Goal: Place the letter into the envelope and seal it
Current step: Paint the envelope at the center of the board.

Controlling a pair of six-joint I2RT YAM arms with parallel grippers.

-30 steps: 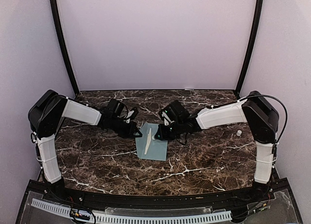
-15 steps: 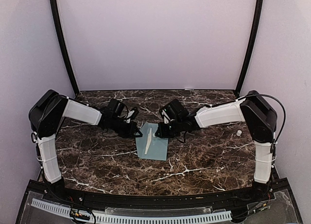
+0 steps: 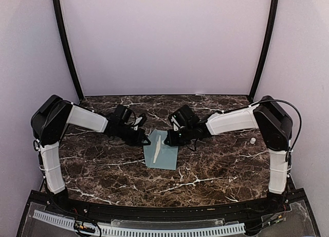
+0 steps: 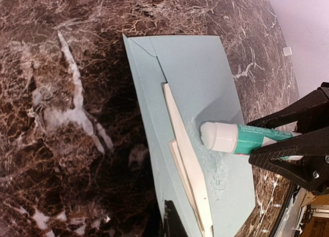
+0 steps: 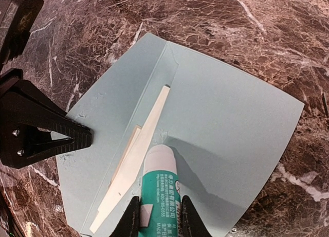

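Right pincer (image 5: 158, 203) clamped on my glue stick (image 5: 159, 170).
Its tip touches the teal envelope (image 5: 231, 113) ahead; my left pincer (image 5: 85, 138) sits closed opposite.

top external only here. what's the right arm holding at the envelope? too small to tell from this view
Observer: Right wrist view shows the right jaws closed on a glue stick with a teal label. Its white tip is down against the envelope.
Operator: any glue actually on the paper?
Observer: Yes. Left wrist view shows a patchy glue smear on the envelope around the tip.
Operator: left arm doing anything?
Observer: Left jaws are shut, with their tips resting on the envelope near its edge. They sit across a cream paper strip from the stick.
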